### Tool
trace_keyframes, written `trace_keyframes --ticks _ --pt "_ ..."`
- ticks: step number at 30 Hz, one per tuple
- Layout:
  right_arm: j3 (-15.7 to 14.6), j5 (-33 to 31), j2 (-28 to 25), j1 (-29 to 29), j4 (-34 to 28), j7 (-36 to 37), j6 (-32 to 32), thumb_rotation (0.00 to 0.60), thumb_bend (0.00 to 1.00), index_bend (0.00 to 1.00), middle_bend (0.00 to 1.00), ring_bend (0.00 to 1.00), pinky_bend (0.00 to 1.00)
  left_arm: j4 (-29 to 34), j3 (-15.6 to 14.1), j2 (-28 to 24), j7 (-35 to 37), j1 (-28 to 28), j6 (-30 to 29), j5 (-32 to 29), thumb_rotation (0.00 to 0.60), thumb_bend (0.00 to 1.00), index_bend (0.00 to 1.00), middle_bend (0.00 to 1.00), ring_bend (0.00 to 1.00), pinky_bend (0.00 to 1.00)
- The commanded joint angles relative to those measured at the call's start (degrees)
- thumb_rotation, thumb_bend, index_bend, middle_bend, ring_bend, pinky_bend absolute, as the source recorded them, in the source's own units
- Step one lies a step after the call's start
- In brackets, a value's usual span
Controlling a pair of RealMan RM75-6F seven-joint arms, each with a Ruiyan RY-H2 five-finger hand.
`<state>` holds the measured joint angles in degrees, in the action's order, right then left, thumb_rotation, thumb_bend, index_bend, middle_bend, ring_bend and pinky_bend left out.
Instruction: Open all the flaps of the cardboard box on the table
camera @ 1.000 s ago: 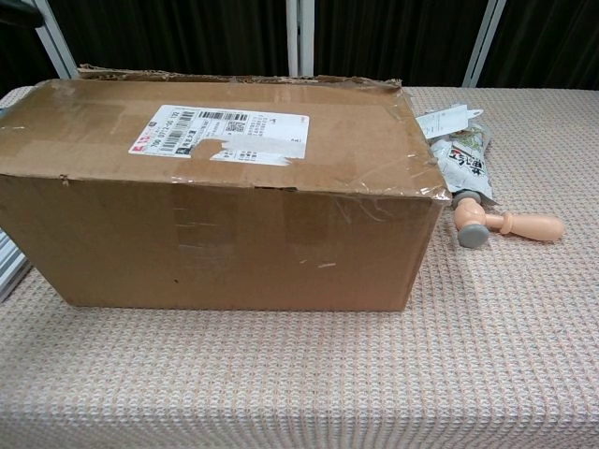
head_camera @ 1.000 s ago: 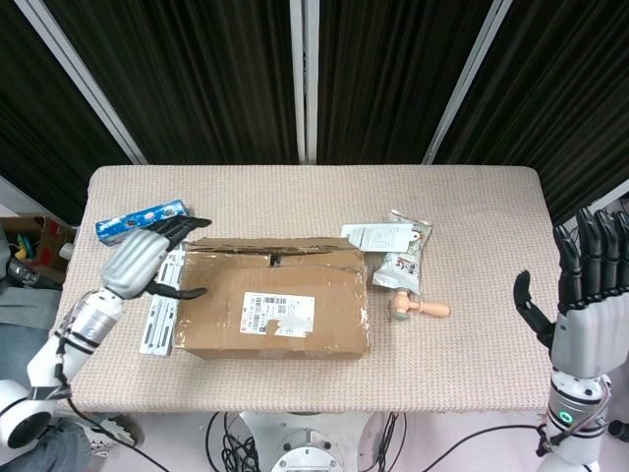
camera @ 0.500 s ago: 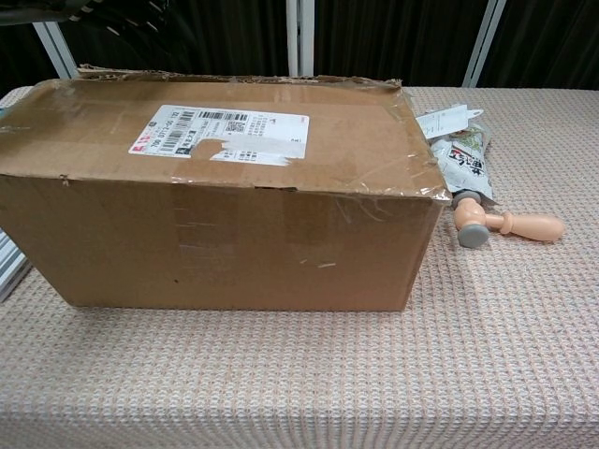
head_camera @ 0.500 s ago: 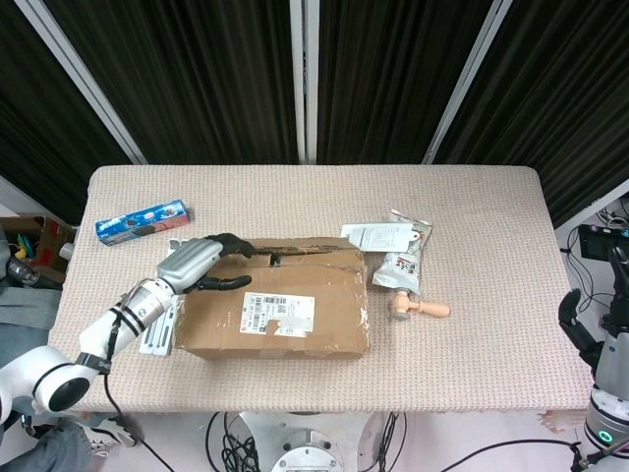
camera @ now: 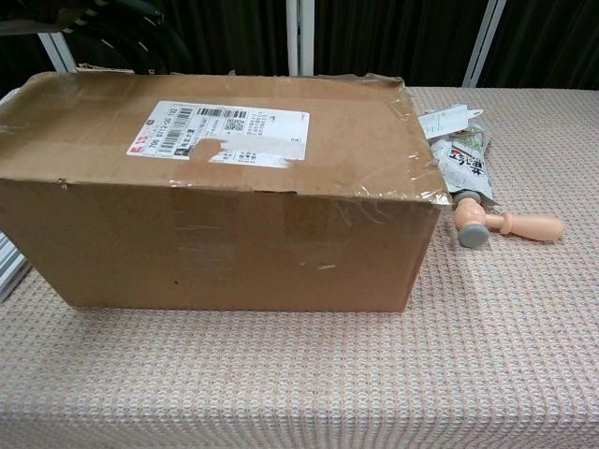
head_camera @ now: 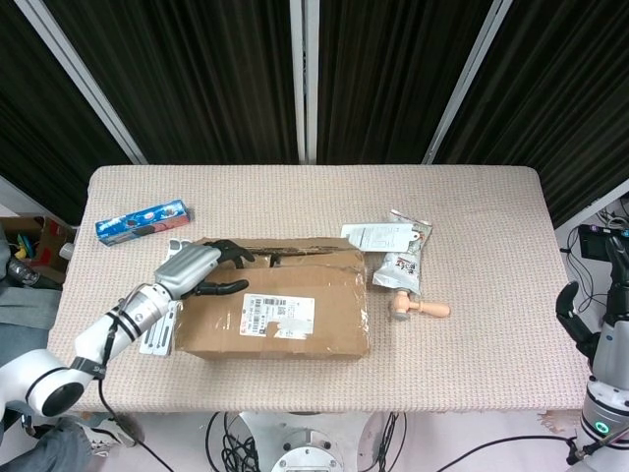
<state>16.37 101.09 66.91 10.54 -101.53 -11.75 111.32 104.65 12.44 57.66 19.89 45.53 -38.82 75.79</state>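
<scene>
At the left-centre of the head view, the left hand (head_camera: 194,267) rests on the cardboard box (head_camera: 280,310), fingers spread, hooked at its rear-left top edge. The box runs left-right; the right hand (head_camera: 601,320), lower right, stays well apart, fingers unclear.

The left hand (head_camera: 197,267) now rests fingers-over the far-left top edge of the cardboard box (head_camera: 280,310), whose far flap (camera: 234,131) sits slightly lifted, while the right hand (head_camera: 609,295) stays high.
</scene>
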Motion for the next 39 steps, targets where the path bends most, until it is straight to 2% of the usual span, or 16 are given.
trace_keyframes --ticks 1,7,11,15,19,23,26,32,36,39 --pt "0.43 -1.81 -0.05 0.07 0.32 1.9 -1.17 0.6 0.51 0.0 0.02 0.0 0.0 1.45 0.09 -1.03 1.74 -0.59 -1.12 1.56 0.003 0.0 0.24 0.42 0.14 0.2" --pt "0.91 -2.76 0.09 -0.09 0.9 2.83 -1.62 0.6 0.51 0.0 0.02 0.0 0.0 5.42 0.68 -4.75 5.3 -1.62 -3.96 5.73 0.003 0.0 0.24 0.44 0.14 0.2" --pt "1.06 -2.46 0.18 -0.14 0.79 3.13 -1.61 0.6 0.5 0.0 0.01 0.0 0.0 8.9 1.78 -9.15 10.34 -2.2 -5.09 7.07 0.001 0.0 0.22 0.44 0.14 0.2" --pt "1.19 -1.82 0.86 -0.05 1.01 3.4 -1.36 0.6 0.5 0.0 0.01 0.0 0.0 12.4 2.71 -15.74 19.41 -2.8 -4.85 9.56 0.004 0.0 0.18 0.44 0.14 0.2" --pt "1.17 -1.5 1.18 0.13 0.86 3.4 -1.81 0.6 0.5 0.0 0.01 0.0 0.0 14.76 2.03 -21.88 29.5 -3.11 -3.39 14.35 0.006 0.0 0.17 0.45 0.15 0.2" --pt "1.2 -0.55 1.42 0.45 0.32 2.91 -2.15 0.6 0.5 0.0 0.01 0.0 0.0 16.09 -1.08 -27.14 43.25 -1.86 -0.39 23.59 0.007 0.0 0.16 0.46 0.16 0.21" --pt "1.18 0.17 1.55 0.66 -0.06 2.52 -2.4 0.6 0.5 0.0 0.01 0.0 0.0 15.32 -3.68 -29.2 51.24 -0.95 -1.58 30.4 0.011 0.0 0.16 0.46 0.17 0.21" --pt "0.78 1.55 1.66 0.8 -0.48 2.19 -2.88 0.6 0.5 0.0 0.01 0.0 0.0 10.47 -9.69 -31.9 69.14 1.18 -10.52 44.1 0.014 0.0 0.14 0.51 0.22 0.24" --pt "0.74 1.69 1.32 0.8 -1.32 3.03 -3.18 0.6 0.5 0.0 0.01 0.0 0.0 4.9 -14.85 -32.07 83.5 5.18 -16.02 54.7 0.013 0.0 0.13 0.52 0.23 0.24" --pt "0.9 1.86 1.33 0.78 -1.53 2.77 -3.15 0.6 0.5 0.0 0.01 0.0 0.0 2.22 -16.34 -31.83 84.95 6.32 -17.91 56.21 0.018 0.0 0.12 0.51 0.23 0.24"
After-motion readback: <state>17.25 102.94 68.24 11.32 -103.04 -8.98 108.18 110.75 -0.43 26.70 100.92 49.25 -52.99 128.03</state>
